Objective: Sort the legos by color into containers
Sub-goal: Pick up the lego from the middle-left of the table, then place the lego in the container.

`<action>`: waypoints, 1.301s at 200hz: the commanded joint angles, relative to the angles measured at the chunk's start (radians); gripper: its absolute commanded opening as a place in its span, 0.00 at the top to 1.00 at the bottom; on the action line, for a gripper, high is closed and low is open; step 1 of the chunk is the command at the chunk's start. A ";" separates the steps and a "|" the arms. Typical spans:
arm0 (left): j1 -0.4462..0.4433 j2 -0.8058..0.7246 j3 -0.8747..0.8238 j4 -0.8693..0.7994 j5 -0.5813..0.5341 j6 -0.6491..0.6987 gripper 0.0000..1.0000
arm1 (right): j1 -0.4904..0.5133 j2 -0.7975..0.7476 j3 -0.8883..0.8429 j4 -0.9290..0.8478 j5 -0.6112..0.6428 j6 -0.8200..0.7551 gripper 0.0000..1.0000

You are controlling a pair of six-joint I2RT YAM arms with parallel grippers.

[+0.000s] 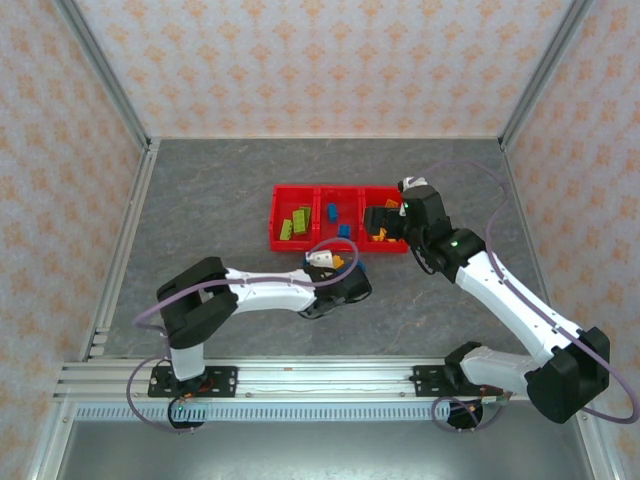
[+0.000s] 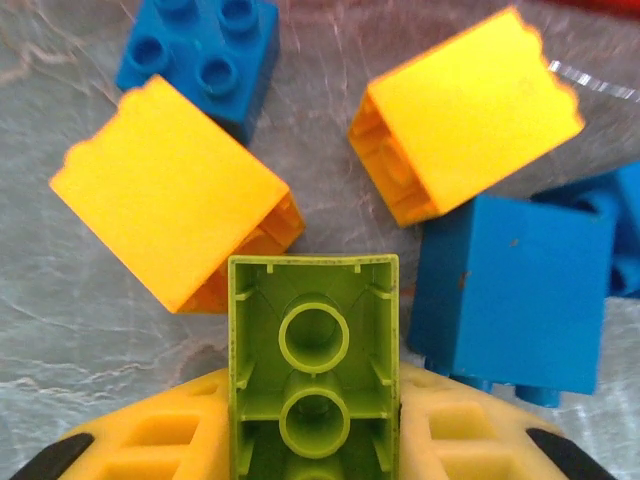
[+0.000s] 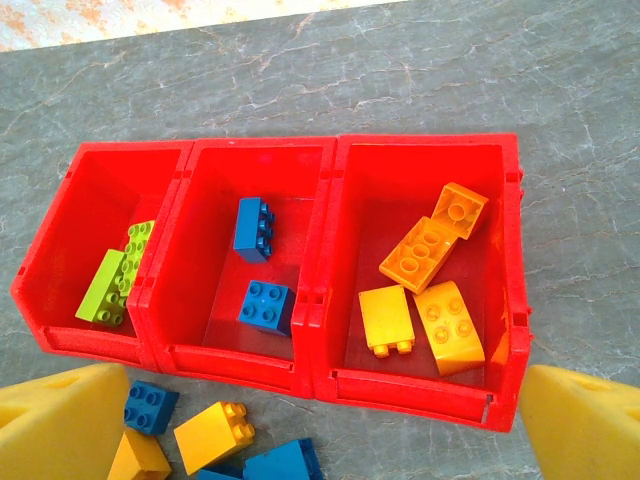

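Note:
My left gripper [image 2: 313, 445] is shut on a lime green lego [image 2: 313, 360], which I see from its hollow underside between the yellow pads [image 2: 150, 445]. Around it on the table lie two orange-yellow legos [image 2: 175, 190] [image 2: 465, 115] and three blue ones [image 2: 200, 50] [image 2: 515, 290]. In the top view the left gripper [image 1: 345, 275] is just in front of the red containers [image 1: 275, 215]. My right gripper [image 3: 320, 430] hangs open over the containers [image 3: 420, 145]. The left bin holds green legos [image 3: 115, 275], the middle one blue [image 3: 255, 228], the right one several orange-yellow [image 3: 430, 290].
Loose legos lie on the grey table before the bins: blue [image 3: 150, 405], orange-yellow [image 3: 213, 435], two more blue [image 3: 280, 465]. The right arm [image 1: 500, 290] stretches over the table's right side. Patterned walls enclose the table on three sides.

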 commanded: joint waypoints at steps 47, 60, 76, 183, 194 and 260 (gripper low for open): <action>0.050 -0.168 0.075 -0.127 -0.164 0.145 0.67 | 0.005 0.019 0.024 0.022 0.007 0.003 0.00; 0.099 -0.171 0.091 -0.149 -0.180 0.187 0.67 | 0.005 0.023 0.029 0.022 0.002 0.003 0.00; 0.165 -0.180 0.100 -0.141 -0.190 0.247 0.67 | 0.005 0.026 0.032 0.017 0.003 0.003 0.00; 0.483 0.037 0.297 -0.034 -0.113 0.521 0.68 | 0.005 0.015 0.019 0.006 0.035 -0.012 0.00; 0.498 0.070 0.323 -0.028 -0.097 0.527 0.68 | 0.005 0.015 0.013 0.008 0.036 -0.015 0.00; 0.540 0.198 0.415 0.000 -0.060 0.553 0.67 | 0.005 0.009 0.007 0.005 0.046 -0.029 0.00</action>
